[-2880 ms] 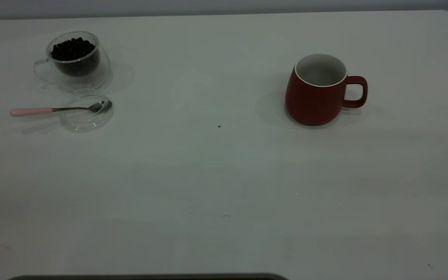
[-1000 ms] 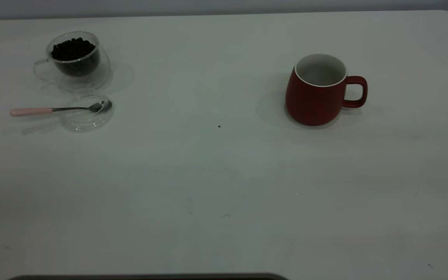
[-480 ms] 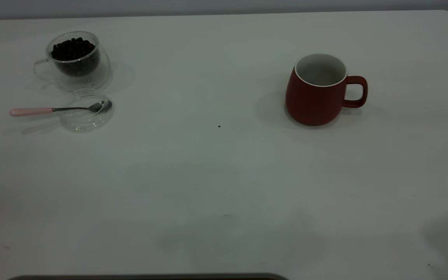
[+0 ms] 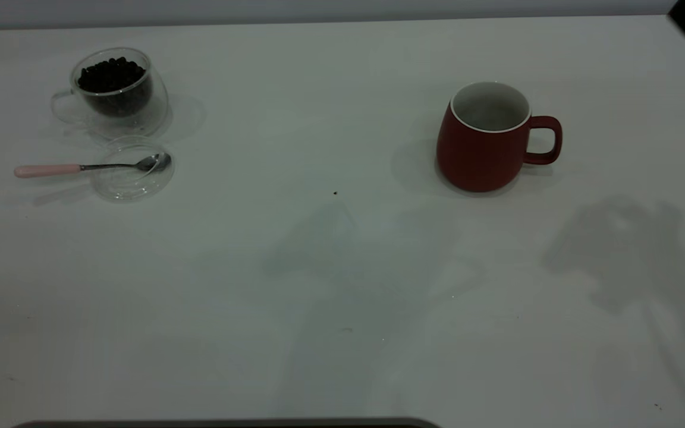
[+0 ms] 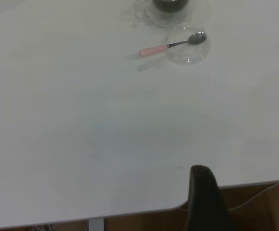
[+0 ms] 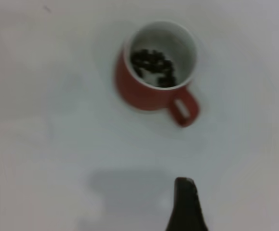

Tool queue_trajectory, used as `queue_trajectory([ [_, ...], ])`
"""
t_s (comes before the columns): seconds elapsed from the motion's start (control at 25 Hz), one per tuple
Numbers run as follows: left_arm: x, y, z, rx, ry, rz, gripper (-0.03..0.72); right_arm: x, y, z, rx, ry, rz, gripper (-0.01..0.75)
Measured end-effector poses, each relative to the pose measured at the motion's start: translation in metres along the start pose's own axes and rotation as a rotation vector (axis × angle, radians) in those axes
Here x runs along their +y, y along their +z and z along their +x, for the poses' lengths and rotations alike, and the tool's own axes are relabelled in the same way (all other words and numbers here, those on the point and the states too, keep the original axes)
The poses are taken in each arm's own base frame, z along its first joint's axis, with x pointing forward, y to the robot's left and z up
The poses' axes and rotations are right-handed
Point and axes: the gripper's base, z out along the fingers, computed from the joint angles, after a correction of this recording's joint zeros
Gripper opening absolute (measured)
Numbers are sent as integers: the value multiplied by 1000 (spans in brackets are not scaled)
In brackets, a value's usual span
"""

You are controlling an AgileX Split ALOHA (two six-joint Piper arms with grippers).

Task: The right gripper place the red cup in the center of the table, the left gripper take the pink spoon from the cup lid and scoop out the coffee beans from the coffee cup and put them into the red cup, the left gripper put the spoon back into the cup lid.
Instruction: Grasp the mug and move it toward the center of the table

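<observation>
One rounded dark-red matte mug, the red cup [image 4: 483, 138], stands upright right of frame centre on the white table [image 4: 330, 285], loop handle pointing toward the frame's right edge. Right wrist view puts it ahead of the right gripper [image 6: 186, 204], apart, not touching; finger spread cannot be told, only one dark tip shows. Inside the white interior some dark bits, probably coffee beans [image 6: 153, 67]. Right arm is nearer; a black piece shows at upper right. Left gripper [image 5: 204, 197] hangs at the table edge, well apart from the pink spoon [image 5: 170, 45] on the clear cup lid [image 5: 187, 45]; fingers unclear.
</observation>
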Motion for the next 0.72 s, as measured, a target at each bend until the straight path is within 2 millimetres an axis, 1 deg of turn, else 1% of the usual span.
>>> queue_trajectory([
  [0.08,0,0,0,0,0,0,498,-5,25,3,26,-91,-11,587],
  [0.16,0,0,0,0,0,0,498,-7,48,7,49,-141,-41,587],
  [0.24,0,0,0,0,-1,0,498,-9,72,10,65,-158,-81,587],
  [0.4,0,0,0,0,-1,0,498,-13,115,15,78,-231,-143,585],
  [0.52,0,0,0,0,-1,0,498,-19,141,20,78,-280,-178,585],
  [0.72,0,0,0,0,-1,0,498,-23,175,29,69,-333,-214,585],
])
